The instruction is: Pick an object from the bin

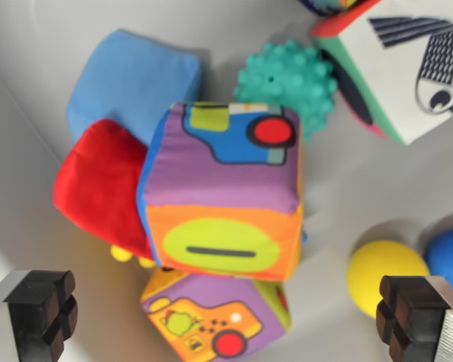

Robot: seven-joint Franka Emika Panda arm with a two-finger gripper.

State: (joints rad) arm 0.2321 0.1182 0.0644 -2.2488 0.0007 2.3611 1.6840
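The bin [30,151] fills the wrist view, its pale floor and a sloping wall on the wrist view's left. Largest in it is the big cube [223,192], purple and orange with a green oval, lying just ahead of the gripper [230,317] and in line with the gap between its fingers. Far ahead and to the wrist view's right is the white cube [408,68], with black stripes and a green edge. Ahead and to the left lies the blue block [132,79], with the red block [98,185] nearer, both touching the big cube. A second patterned cube, the small cube [211,317], sits right between the fingers, partly under the big one. The teal ball [291,79], knobbly, lies beyond the big cube. The yellow ball [385,271] is just ahead of the right finger [411,317], and the blue ball [449,256] is beside it.

The gripper is spread wide and holds nothing; the left finger [41,313] and the right one stand well apart, clear of every toy. So the pick looks barely begun: nothing is grasped or lifted, and the descent, the closing and the lift all remain. The small cube seems the likeliest target, though that is a guess.

The blue ball and white cube are cut off at the frame edge, the small cube at the bottom. Small yellow bits beneath the red block are too hidden to name.
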